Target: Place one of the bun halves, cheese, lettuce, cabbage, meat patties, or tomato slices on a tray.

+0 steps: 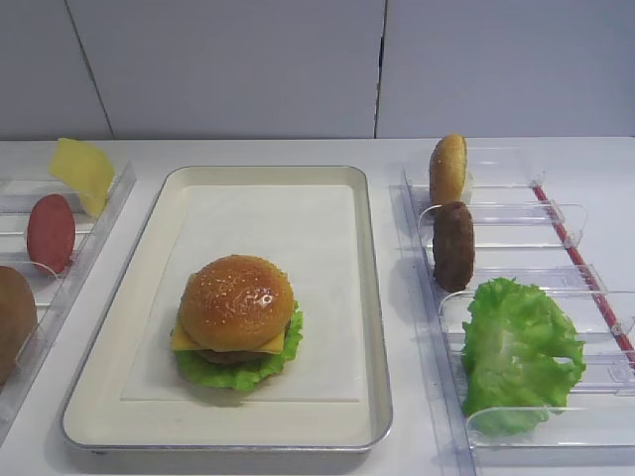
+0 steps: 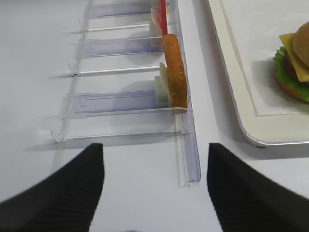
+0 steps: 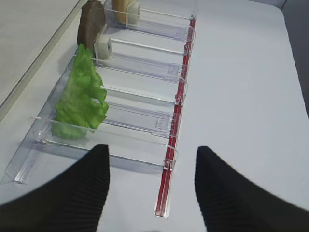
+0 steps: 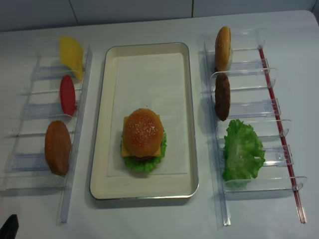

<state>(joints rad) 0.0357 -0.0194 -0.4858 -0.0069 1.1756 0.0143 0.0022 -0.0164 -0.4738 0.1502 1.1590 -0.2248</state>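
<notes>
Your two high views looked down on the tray [image 4: 104, 124]; each wrist view faced one rack [image 3: 145, 72] closely.

Black, finely ribbed, broad tapering fingers [image 3: 82, 193] on both grippers; material perhaps rubber.

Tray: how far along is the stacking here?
Done: a full burger stands on the tray, domed bun on top, over cheese, patty and lettuce. In hand: nothing; both hands, left hand and right hand, are open and empty. Left: apparently nothing; spare pieces sit in the racks.
</notes>
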